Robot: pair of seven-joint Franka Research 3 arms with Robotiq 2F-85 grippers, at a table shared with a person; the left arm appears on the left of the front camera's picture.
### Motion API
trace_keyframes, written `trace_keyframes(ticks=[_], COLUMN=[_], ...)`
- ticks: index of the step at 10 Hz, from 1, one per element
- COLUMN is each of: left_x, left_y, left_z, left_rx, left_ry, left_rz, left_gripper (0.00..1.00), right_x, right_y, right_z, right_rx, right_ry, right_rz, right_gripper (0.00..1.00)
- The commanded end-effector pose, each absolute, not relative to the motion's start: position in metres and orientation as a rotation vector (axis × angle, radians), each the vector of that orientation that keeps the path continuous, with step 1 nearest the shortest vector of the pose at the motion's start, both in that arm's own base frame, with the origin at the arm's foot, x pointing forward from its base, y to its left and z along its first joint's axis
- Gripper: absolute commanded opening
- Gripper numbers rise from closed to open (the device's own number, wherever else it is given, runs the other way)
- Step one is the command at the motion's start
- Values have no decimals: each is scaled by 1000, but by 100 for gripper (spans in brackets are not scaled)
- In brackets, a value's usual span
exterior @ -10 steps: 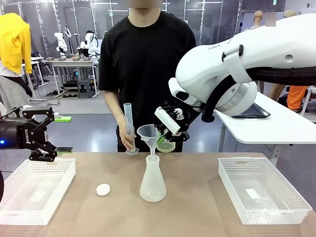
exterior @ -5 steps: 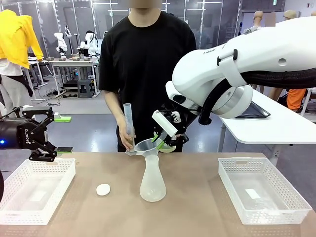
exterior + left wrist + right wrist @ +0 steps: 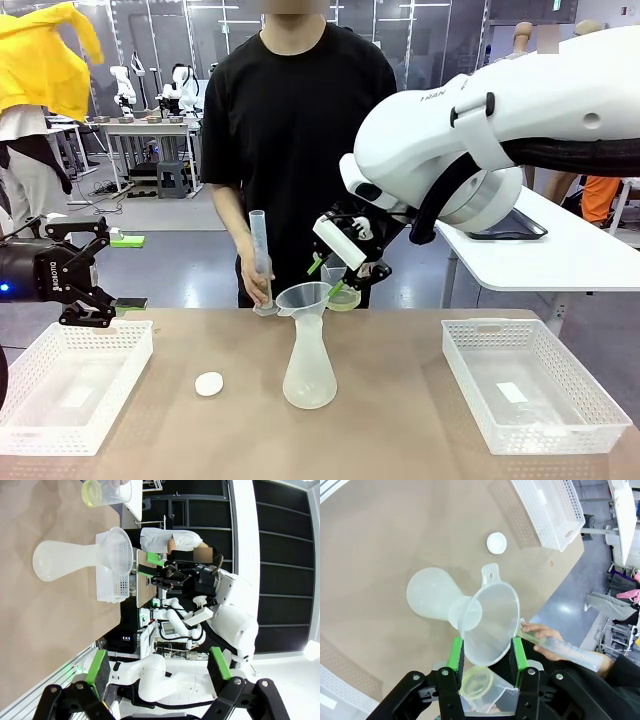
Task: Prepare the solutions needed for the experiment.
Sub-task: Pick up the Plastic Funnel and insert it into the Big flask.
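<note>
The right gripper [image 3: 338,283] is clamped on a small clear beaker [image 3: 485,696], its green pads [image 3: 455,652] pressing on either side. The solution [image 3: 476,682], a shallow pale yellow-green layer, lies in the bottom of that beaker, between the fingers and behind their tips. Just past the tips and slightly left is the funnel [image 3: 303,297], seated in the neck of the flask [image 3: 309,370] at mid-table.

Half a second ago the funnel leaned left and the gripper sat lower against it. Now the funnel sits level and the gripper is a little higher and further right.

Beyond the funnel, the person's hand [image 3: 256,285] holds a graduated cylinder [image 3: 260,262] upright. At the far left, the left gripper [image 3: 105,272] hangs spread wide and empty above a white basket [image 3: 130,345].
</note>
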State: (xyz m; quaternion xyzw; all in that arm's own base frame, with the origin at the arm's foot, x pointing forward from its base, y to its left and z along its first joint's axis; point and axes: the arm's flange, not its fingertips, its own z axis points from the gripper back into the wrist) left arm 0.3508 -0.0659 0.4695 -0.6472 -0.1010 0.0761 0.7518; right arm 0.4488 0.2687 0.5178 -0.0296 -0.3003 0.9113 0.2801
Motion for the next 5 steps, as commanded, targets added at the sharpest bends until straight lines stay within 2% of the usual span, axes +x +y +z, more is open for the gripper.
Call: trace_keyframes(ticks=[1, 5], left_x=[350, 350], left_y=[-68, -68], left_z=[472, 472], left_rx=[-1433, -1433], left_ry=[-216, -216], left_rz=[171, 171], left_gripper=[100, 100], right_x=[436, 403], right_y=[255, 198], right_z=[525, 540], right_rx=[-108, -156], right_ry=[-718, -560], right_rz=[2401, 2264], right_gripper=[48, 48])
